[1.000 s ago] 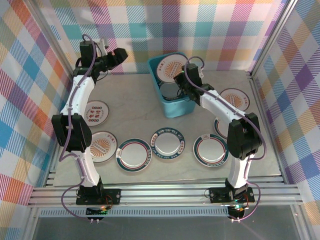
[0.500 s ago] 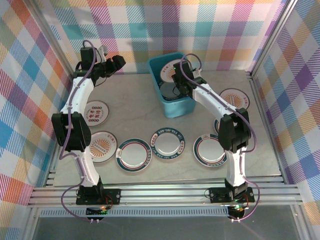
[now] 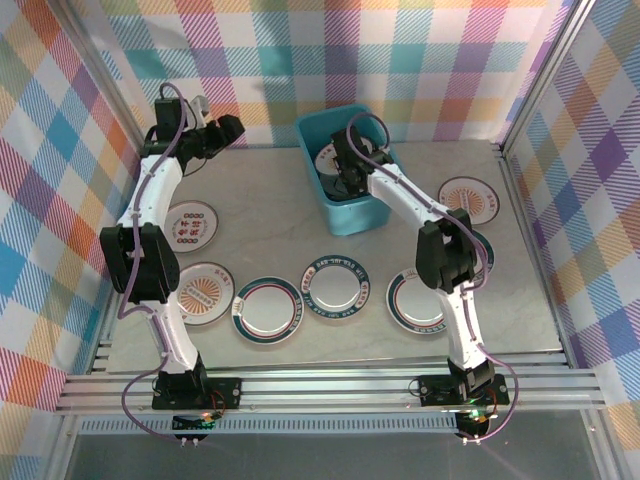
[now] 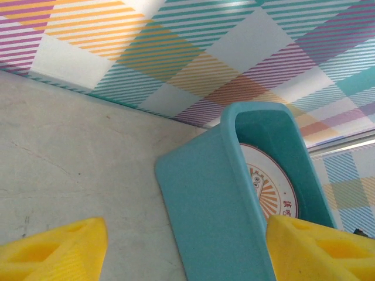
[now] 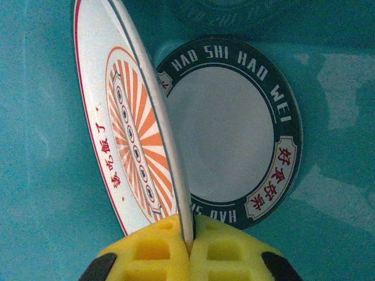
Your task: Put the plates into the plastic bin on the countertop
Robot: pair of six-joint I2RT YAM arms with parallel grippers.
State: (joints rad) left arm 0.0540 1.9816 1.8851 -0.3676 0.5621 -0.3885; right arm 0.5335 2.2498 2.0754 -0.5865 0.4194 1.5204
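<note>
Sunburst plate (image 5: 132, 146) stands on edge inside the bin (image 5: 41, 234), its rim clamped tight in the right gripper (image 5: 188, 249). It leans left above the dark-rimmed plate (image 5: 234, 134), which lies flat below, so it likely needs tipping down.

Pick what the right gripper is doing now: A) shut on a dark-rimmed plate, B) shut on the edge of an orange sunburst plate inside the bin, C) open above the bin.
B: the right gripper clamps the sunburst plate by its rim, above the dark-rimmed plate lying in the plastic bin.
</note>
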